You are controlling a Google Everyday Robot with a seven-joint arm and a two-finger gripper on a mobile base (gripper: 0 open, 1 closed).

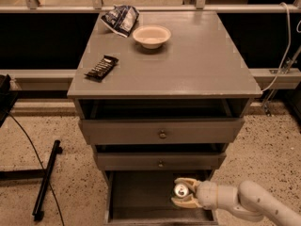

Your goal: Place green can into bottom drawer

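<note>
The green can (181, 190) shows its silver top with pull tab and is held upright between the fingers of my gripper (183, 192). The gripper reaches in from the lower right and holds the can over the right part of the open bottom drawer (136, 192), a wide grey tray with a flat bare floor pulled out below two shallower knobbed drawers (162, 132). I cannot tell whether the can rests on the drawer floor or hangs just above it.
On the grey cabinet top (197, 55) lie a cream bowl (151, 36), a dark crumpled snack bag (120, 19) and a dark snack bar (101, 68). A black stand leg (47, 180) and cable lie on the speckled floor at left.
</note>
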